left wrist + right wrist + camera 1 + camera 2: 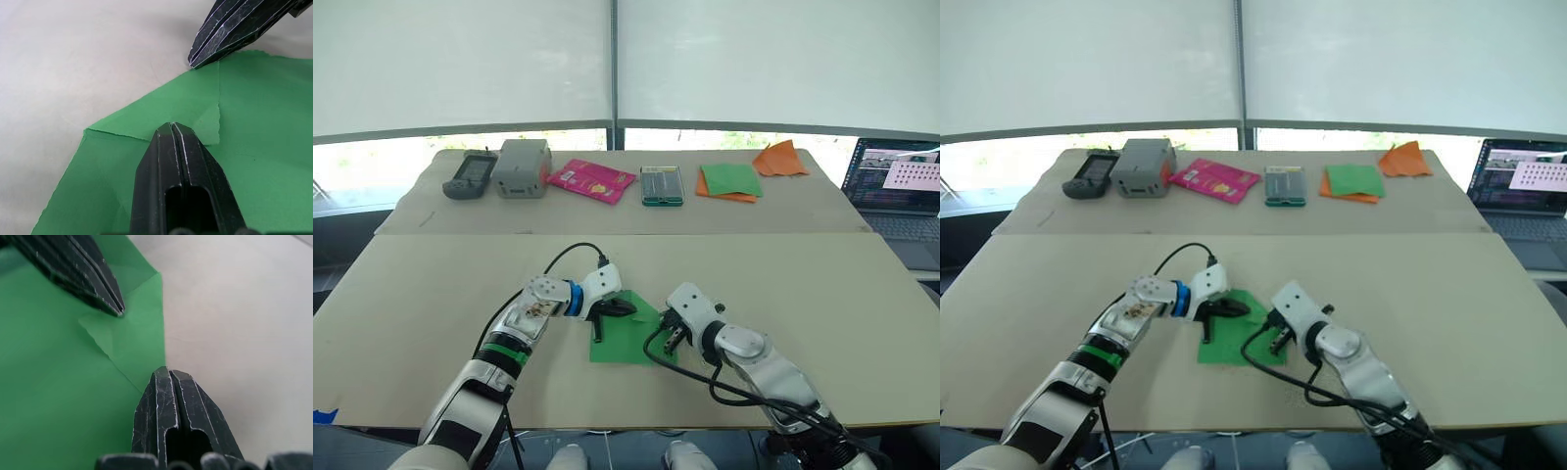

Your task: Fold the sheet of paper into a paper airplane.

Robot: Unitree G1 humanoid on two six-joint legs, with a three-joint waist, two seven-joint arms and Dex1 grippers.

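Head views: thin bright green sheet of paper point(625, 338) laid flat on tan table point(431, 294), corner folded over.
Left wrist view: left gripper point(172, 128) closed, empty, tip pressed on folded flap.
Right wrist view: right gripper point(168, 373) closed, empty, at paper edge.

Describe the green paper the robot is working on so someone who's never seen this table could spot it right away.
On the near table, the sheet of paper lies flat near the middle, between the left gripper and the right gripper. It is a single bright green sheet with one corner folded over, unlike the green-and-orange stack on the far table.
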